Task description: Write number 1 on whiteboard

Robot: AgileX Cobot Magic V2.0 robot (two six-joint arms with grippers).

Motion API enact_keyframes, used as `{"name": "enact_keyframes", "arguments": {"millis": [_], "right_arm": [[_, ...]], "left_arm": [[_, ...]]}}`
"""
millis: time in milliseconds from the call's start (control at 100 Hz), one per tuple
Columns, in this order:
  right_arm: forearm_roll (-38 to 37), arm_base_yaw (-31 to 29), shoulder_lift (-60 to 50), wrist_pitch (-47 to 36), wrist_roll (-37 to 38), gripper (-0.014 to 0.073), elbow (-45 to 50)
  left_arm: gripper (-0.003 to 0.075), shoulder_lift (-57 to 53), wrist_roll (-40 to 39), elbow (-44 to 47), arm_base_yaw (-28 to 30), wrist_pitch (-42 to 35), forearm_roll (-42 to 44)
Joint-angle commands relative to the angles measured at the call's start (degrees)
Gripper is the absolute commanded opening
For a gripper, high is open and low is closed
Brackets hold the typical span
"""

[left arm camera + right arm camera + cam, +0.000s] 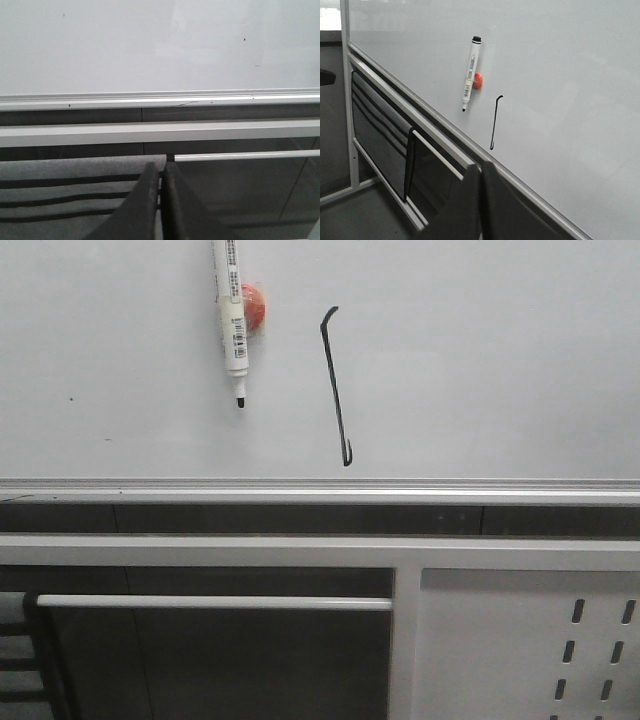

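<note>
Number 1 (337,390) is a thin black line drawn on the whiteboard (480,360). It leans a little, with a small flag at the top and a tiny hook at the bottom, just above the board's silver edge rail (320,487). A white marker pen (233,320) sits on the board beside it, tip down, with an orange-red round thing (254,305) behind it. Below the rail are dark panels and a white metal panel with holes (520,650). The left gripper (161,200) and the right gripper (481,205) both have their jaws pressed together, holding nothing.
</note>
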Motion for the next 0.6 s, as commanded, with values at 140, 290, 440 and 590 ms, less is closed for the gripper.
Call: {"name": "enact_keyframes", "arguments": {"millis": [140, 290, 440, 590], "right_arm": [[1.07, -0.3, 0.89, -3.94, 0.04, -0.0071, -1.13], [1.07, -0.3, 0.89, -3.94, 0.04, -0.0071, -1.13], [1.07, -0.3, 0.89, -3.94, 0.04, -0.0071, -1.13], [1.07, -0.3, 0.89, -3.94, 0.04, -0.0071, -1.13]], "left_arm": [[-0.0018, -1.48, -0.51, 1.34, 0.2, -4.76, 5.85], [-0.0018, -1.48, -0.51, 1.34, 0.2, -4.76, 5.85], [-0.0018, -1.48, -0.51, 1.34, 0.2, -4.76, 5.85], [-0.0018, -1.48, -0.51, 1.34, 0.2, -4.76, 5.85]]}}
